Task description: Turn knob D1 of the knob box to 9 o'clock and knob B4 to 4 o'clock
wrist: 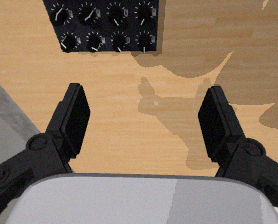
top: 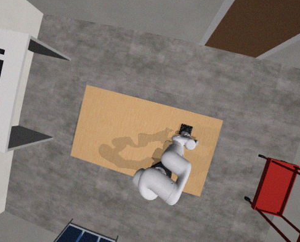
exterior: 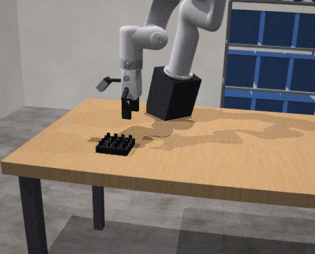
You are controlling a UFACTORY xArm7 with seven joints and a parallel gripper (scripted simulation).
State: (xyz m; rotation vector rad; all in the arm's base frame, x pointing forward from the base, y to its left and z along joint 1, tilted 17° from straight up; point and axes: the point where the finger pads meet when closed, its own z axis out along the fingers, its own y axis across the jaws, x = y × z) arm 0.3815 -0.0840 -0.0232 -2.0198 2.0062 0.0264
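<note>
1. Hanging above the table (exterior: 214, 163), the gripper (exterior: 129, 110) has its fingers spread to full width with nothing between them (only bare wood and shadow show in the gap in the wrist view).
2. The knob box (exterior: 115, 145) stands on the table, below the gripper and apart from it, toward the table's front edge in the exterior view.
3. In the top view the knob box (top: 185, 128) lies near the table's far long edge, toward the right short edge, partly covered by the arm (top: 173, 165).
4. The wrist view shows 2 rows of knobs (wrist: 120, 41) at the frame's top edge, each with a white line; the printed names are too small to read.
5. The arm's black pedestal (exterior: 159, 102) sits at the table's rear edge.
</note>
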